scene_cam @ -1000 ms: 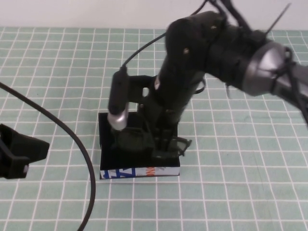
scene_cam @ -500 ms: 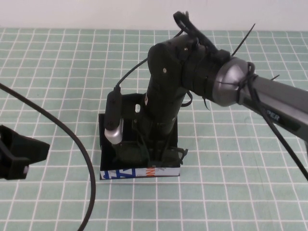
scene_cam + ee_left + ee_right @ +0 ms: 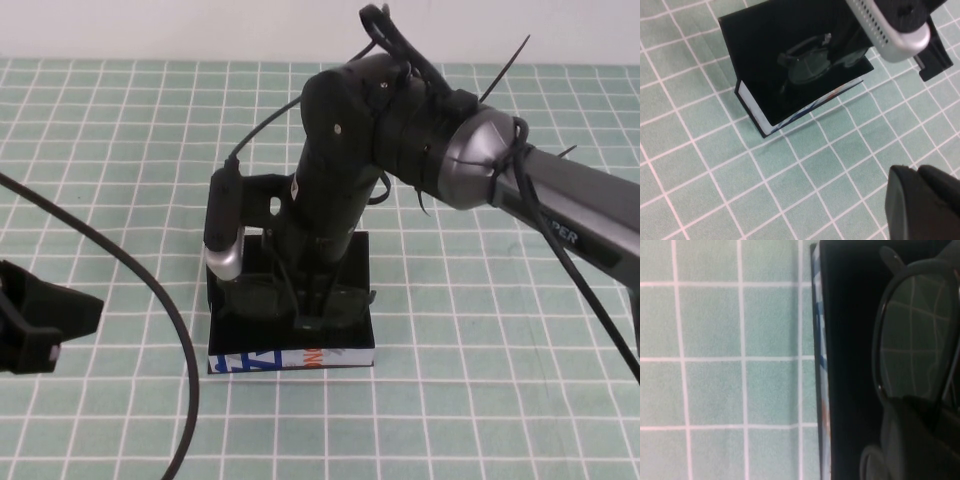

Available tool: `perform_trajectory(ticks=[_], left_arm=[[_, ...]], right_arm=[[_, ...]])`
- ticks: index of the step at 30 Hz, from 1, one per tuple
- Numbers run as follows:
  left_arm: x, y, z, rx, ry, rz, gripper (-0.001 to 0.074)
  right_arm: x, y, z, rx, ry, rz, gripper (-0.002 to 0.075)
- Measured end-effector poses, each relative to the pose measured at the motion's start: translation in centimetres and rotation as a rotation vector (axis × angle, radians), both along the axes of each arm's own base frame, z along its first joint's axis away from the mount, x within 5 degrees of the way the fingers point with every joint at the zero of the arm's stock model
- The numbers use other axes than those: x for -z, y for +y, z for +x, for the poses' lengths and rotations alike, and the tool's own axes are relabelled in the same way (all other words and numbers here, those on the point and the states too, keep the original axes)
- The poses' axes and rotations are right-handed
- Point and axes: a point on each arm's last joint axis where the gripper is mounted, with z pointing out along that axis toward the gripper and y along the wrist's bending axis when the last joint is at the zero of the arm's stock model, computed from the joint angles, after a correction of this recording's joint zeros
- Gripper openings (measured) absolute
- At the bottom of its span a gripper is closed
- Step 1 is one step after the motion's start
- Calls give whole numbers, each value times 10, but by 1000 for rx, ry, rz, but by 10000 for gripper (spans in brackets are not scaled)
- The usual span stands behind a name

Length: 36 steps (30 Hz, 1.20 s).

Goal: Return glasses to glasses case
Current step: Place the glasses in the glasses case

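Right claw (image 3: pixel 318 312) lowered over open glasses case (image 3: pixel 290 358), pinching glasses (image 3: pixel 807 62) above case. Left claw (image 3: pixel 40 325) parked well left of case above bench (image 3: pixel 480 400); fingers shut.

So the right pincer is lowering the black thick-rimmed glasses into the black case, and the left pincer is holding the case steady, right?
Not quite. The left pincer is parked above the green grid mat, apart from the black rectangular glasses case, as the high view shows. The right pincer does hold the black thick-rimmed glasses above it.
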Motion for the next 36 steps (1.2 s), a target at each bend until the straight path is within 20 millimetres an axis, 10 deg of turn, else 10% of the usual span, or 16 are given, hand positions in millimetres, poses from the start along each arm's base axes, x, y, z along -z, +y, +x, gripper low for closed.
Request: perform_trajectory(ticks=[16, 36], left_arm=[[0, 0, 0, -1, 1, -1, -2], [6, -1, 2, 22, 12, 1, -2]], right_arm=[[28, 9, 5, 3, 65, -18, 15], [8, 7, 6, -1, 14, 8, 106]])
